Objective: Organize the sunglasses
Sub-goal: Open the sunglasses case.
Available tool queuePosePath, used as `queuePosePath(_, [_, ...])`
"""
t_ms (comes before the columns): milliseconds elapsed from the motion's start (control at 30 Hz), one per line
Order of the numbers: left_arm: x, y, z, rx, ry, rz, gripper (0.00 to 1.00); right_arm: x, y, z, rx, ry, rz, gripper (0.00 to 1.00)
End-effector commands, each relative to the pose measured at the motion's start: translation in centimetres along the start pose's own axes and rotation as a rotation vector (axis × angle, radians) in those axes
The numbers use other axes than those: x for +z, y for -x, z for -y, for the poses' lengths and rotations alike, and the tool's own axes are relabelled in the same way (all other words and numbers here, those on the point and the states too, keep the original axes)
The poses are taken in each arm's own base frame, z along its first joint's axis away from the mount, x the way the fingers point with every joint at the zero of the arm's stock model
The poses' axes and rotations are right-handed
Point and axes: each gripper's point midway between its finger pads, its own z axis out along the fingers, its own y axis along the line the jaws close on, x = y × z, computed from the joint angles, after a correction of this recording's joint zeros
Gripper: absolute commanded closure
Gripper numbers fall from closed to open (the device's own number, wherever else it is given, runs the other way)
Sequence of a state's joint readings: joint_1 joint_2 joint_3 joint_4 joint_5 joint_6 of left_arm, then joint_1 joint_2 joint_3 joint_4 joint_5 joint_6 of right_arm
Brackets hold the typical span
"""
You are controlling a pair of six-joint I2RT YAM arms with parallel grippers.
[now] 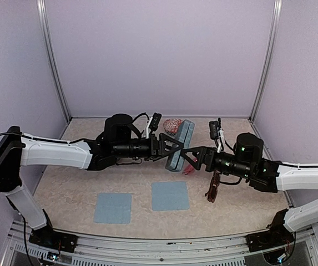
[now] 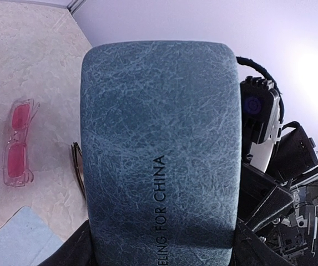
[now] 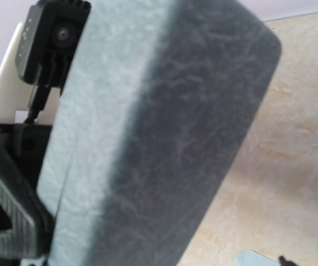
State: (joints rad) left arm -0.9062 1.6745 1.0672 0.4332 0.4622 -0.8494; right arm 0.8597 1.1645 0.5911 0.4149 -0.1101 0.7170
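My left gripper [image 1: 174,147] has its jaws clamped across the blue-teal case [image 2: 159,138]; the right gripper [image 1: 196,157] is hard up against the same case, but its jaws are still mostly open. The sunglasses lie on the table [image 1: 92,183] close by, the pink pair [image 2: 17,145] near the dark pair [image 1: 213,185]. If one side lets go before the other bites, the case could drop onto them.

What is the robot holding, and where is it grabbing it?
The left gripper grips the blue-teal case across its long sides. Whether the right gripper holds it too is unclear.
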Motion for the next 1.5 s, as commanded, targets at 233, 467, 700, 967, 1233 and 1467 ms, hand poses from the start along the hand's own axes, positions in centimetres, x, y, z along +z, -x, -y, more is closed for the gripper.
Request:
queuePosePath(233, [-1.6, 1.5, 10.7, 0.117, -0.371, 0.014, 1.00, -2.0, -4.8, 9.0, 0.001, -0.376, -0.079, 0.11])
queuePosePath(467, [-1.6, 1.3, 11.7, 0.111, -0.436, -0.010, 1.00, -2.8, -5.5, 10.5, -0.014, -0.443, -0.086, 0.11])
queuePosePath(700, [-1.4, 1.2, 12.1, 0.106, -0.468, -0.030, 1.00, -3.4, -5.3, 10.7, -0.031, -0.455, -0.070, 0.11])
queuePosePath(967, [-1.6, 0.9, 12.8, 0.093, -0.521, -0.055, 1.00, -4.0, -5.0, 11.0, -0.047, -0.475, -0.055, 0.11])
queuePosePath(1233, [-1.3, 1.0, 12.0, 0.090, -0.485, -0.047, 1.00, -4.3, -3.8, 9.9, -0.069, -0.443, -0.030, 0.11])
queuePosePath(1467, [-0.7, 1.3, 9.8, 0.085, -0.400, -0.030, 1.00, -5.0, -1.2, 5.7, -0.108, -0.261, 0.054, 0.10])
